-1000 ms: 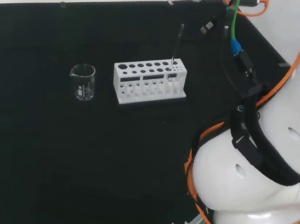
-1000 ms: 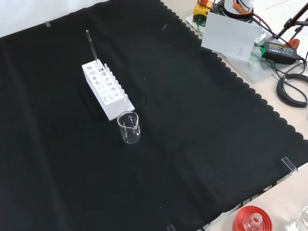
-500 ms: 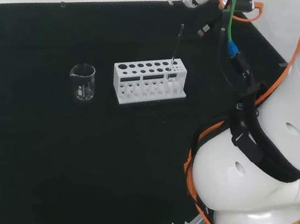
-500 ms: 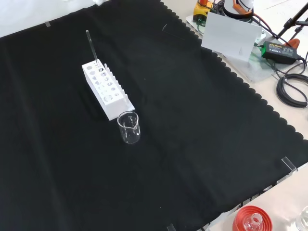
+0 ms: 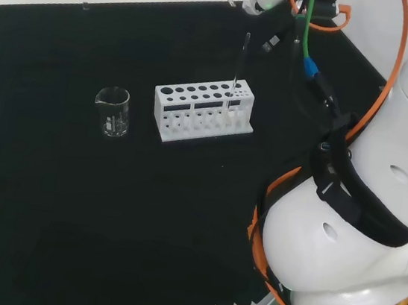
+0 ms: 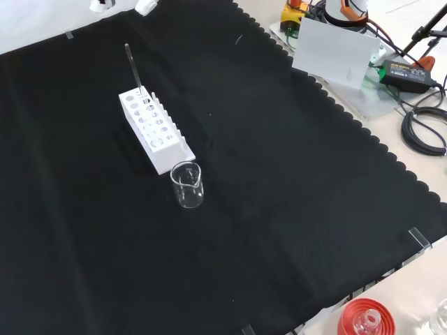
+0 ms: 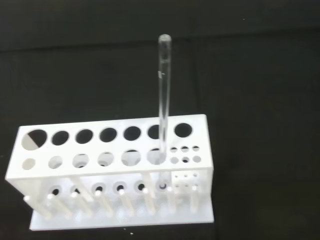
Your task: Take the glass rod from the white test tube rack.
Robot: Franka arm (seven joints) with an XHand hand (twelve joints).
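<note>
So the counter (image 6: 293, 209) is covered in black cloth with a scalloped edge. Sitting on it is a white test tube rack (image 6: 155, 130) and, just beside one end of it, a small clear beaker (image 6: 187, 185). In the front view a red ribbed stand (image 6: 363, 317) sits past the cloth's corner.

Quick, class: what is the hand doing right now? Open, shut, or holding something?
Hand: open; it holds nothing. The glass rod stands untouched in the white rack.
</note>
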